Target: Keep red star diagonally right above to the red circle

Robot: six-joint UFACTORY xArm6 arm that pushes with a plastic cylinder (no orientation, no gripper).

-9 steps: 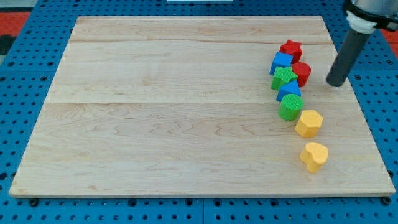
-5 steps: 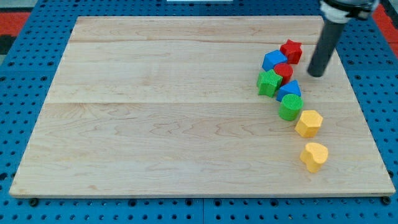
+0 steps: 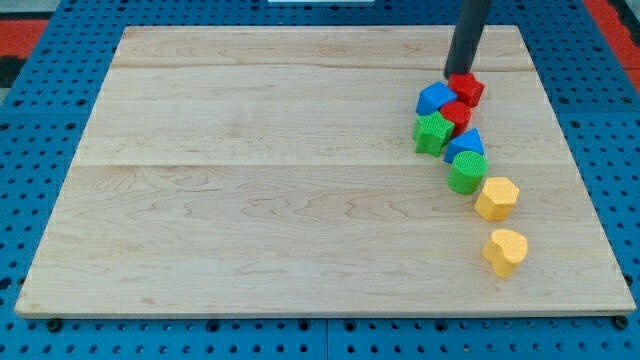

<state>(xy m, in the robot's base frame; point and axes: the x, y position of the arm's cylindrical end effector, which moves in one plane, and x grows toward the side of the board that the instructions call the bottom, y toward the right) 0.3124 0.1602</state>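
The red star (image 3: 468,90) lies near the view's upper right on the wooden board (image 3: 250,200). The red circle (image 3: 456,115) sits just below and to the left of it, touching it. My tip (image 3: 459,74) stands at the star's upper left edge, touching or nearly touching it. A blue block (image 3: 435,98) lies left of the red circle, and a green block (image 3: 432,132) below that.
A second blue block (image 3: 465,144) and a green cylinder (image 3: 467,172) continue the cluster downward. A yellow hexagon (image 3: 496,198) and a yellow heart (image 3: 505,250) lie further toward the view's bottom right. The board's right edge is close to the cluster.
My tip moved from right of the cluster up and left to the star's upper left. The red circle, one blue block and one green block were pushed left earlier; the star shifted slightly.
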